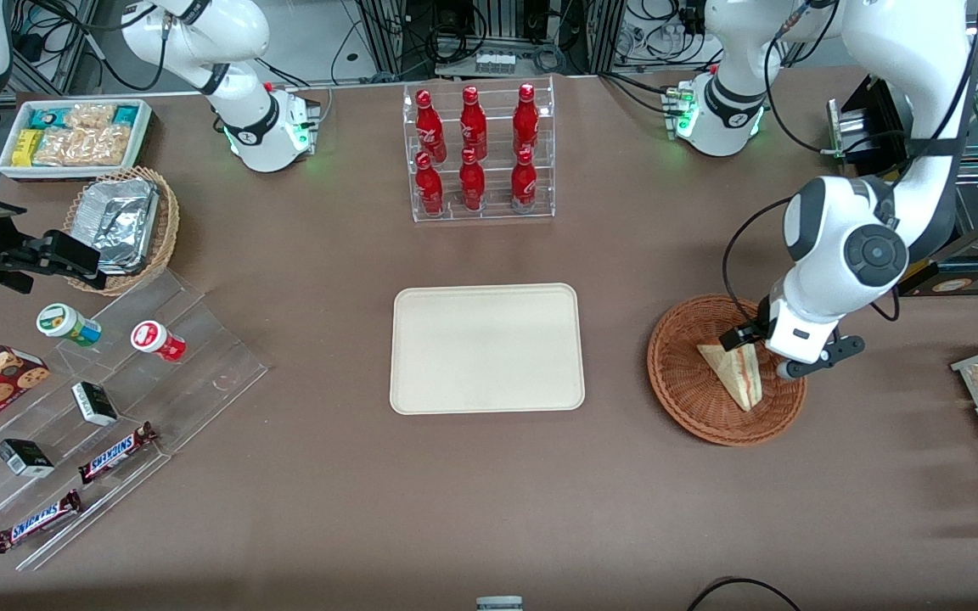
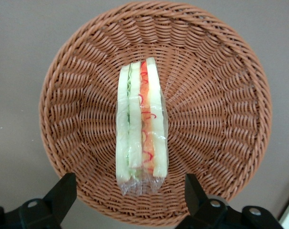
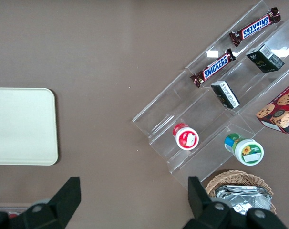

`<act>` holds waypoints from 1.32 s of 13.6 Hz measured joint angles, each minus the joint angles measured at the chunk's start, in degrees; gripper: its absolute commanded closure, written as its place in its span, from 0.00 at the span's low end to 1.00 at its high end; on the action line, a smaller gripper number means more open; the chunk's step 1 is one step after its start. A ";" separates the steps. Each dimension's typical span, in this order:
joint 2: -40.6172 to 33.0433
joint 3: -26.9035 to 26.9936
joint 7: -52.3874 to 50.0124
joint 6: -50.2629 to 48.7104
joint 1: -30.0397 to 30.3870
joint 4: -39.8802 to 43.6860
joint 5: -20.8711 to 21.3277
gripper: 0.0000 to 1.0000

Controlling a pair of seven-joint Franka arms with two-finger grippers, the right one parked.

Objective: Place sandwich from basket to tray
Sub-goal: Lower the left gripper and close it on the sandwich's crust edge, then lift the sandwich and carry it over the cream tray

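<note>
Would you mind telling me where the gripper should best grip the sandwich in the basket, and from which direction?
Probably from straight above, closing across the two flat bread faces at mid-length. The sandwich stands on edge in the basket, filling stripes upward, so both faces are exposed. The gripper hovers above it, open, fingers spread wider than the wedge.

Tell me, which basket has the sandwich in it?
The reddish-brown basket under the pincer, which hangs open above it. Its sandwich lies inside; the tan basket holds foil trays instead.
</note>
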 measured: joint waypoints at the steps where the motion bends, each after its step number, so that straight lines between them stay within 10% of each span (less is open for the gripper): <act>1: 0.73 0.00 0.00 0.53 0.00 0.07 0.00 0.00; 3: 2.03 0.00 0.00 1.17 0.00 0.17 0.00 0.15; 8: 4.32 0.02 -0.32 3.41 0.02 0.22 0.00 1.00; 18: 4.33 0.02 -0.33 -0.99 0.03 3.95 0.00 1.00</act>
